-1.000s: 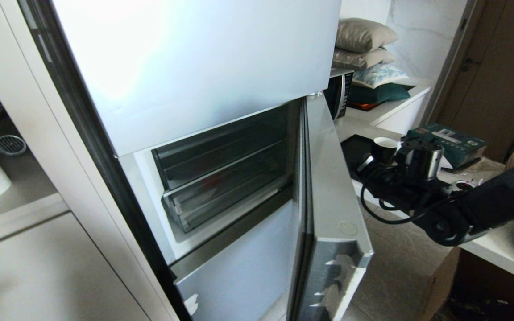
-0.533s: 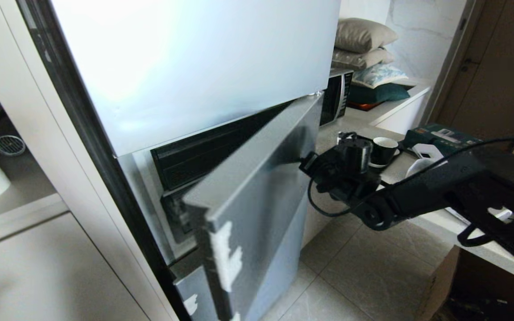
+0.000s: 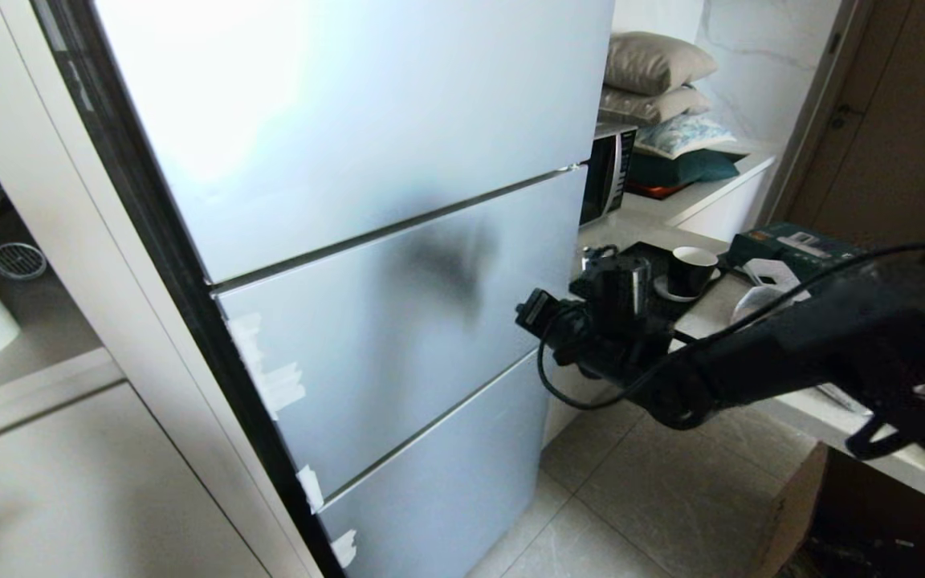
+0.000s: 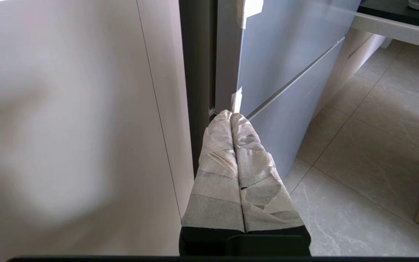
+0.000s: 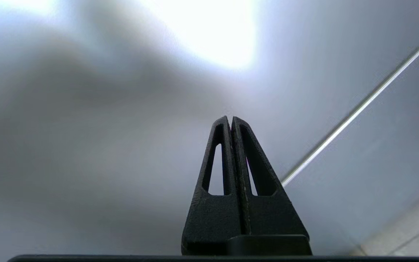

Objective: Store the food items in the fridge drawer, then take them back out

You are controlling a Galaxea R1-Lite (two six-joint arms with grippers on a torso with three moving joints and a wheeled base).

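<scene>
Head view: right gripper (image 3: pixel 528 311) clenched on nothing, tips at closed middle fridge door (image 3: pixel 398 321). Left gripper (image 4: pixel 231 115) pressed together, empty, low beside fridge's edge. Food items, drawer hidden behind door.

Fridge's middle door (image 3: pixel 398 321) is flush with the panels around it, so the drawer and food aren't visible anywhere. Right arm's (image 3: pixel 792 361) far end runs off frame, kinda blurry too.
</scene>
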